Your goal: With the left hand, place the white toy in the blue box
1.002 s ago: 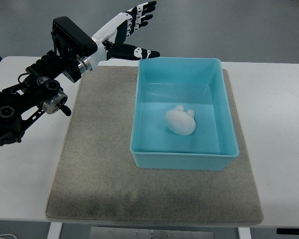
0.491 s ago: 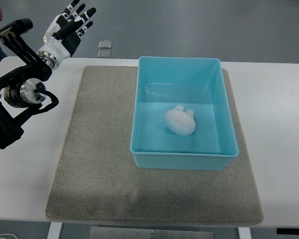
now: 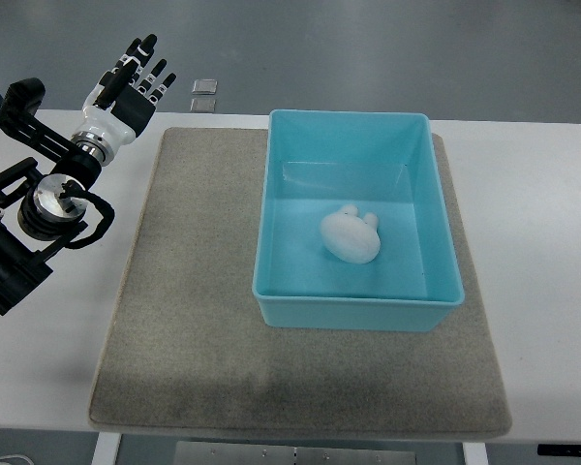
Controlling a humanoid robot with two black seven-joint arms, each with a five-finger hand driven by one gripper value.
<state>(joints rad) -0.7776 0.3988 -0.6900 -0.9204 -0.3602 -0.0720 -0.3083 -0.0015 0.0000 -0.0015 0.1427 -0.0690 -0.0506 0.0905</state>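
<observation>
One arm in view: the white-and-black fingered left hand (image 3: 126, 92) at about ten o'clock, over the far left table corner, fingers spread straight, grasping nothing. Black jointed arm (image 3: 39, 208) trails to the left edge. Grey felt mat (image 3: 189, 320) covers the white table (image 3: 542, 271). Light blue rectangular plastic box (image 3: 356, 312) sits on the mat, right of centre. Small white rounded toy (image 3: 350, 235) lies on the box floor, near its middle.

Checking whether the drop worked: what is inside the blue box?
The white toy lies alone on the floor of the blue box. The floor under the toy is hidden.
</observation>
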